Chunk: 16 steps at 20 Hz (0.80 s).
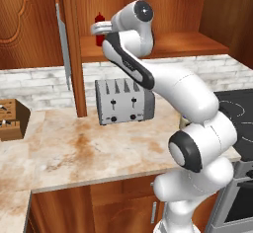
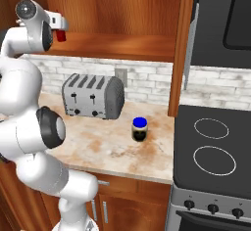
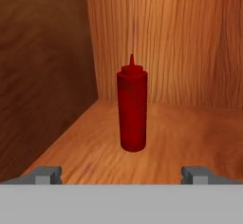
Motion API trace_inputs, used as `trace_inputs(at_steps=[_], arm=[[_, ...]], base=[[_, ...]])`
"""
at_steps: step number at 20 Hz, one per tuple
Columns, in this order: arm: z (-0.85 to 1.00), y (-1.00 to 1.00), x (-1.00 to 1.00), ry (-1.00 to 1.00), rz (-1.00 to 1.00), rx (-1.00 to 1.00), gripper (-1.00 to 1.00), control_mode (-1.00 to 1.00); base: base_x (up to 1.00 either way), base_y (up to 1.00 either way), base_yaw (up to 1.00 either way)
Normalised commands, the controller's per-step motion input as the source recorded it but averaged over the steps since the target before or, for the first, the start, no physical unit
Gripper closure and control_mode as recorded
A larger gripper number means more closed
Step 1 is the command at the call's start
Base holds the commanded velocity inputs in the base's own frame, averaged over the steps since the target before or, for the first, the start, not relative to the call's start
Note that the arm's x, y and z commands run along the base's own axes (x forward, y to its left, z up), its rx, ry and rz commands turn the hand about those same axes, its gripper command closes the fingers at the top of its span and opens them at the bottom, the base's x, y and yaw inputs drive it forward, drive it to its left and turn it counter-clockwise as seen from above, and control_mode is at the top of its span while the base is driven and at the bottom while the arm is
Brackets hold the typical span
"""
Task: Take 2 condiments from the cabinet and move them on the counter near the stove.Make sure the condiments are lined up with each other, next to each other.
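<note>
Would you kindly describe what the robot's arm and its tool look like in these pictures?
The arm is glossy white, built of rounded, bulbous segments with dark grey to black bands and round caps at the joints. The tool ends in two small, blocky dark grey fingertips. No cables are visible.

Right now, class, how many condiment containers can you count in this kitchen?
2. The red squeeze bottle stands upright on the cabinet shelf; the blue-lidded jar sits on the counter between toaster and stove.
</note>
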Motion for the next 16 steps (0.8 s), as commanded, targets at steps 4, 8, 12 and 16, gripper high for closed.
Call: trace_inputs(at_steps=[4, 8, 12, 16], arm=[[0.00, 0.10, 0.49, 0.00, -0.02, 0.00, -1.00, -1.00], [0.00, 0.11, 0.44, 0.00, -0.02, 0.00, -1.00, -1.00], [0.00, 0.08, 0.45, 0.00, -0.01, 0.00, -1.00, -1.00], [0.00, 0.10, 0.44, 0.00, -0.02, 0.00, -1.00, -1.00]], base=[[0.00, 0.00, 0.00], [0.00, 0.00, 0.00], [0.00, 0.00, 0.00], [0.00, 0.00, 0.00]])
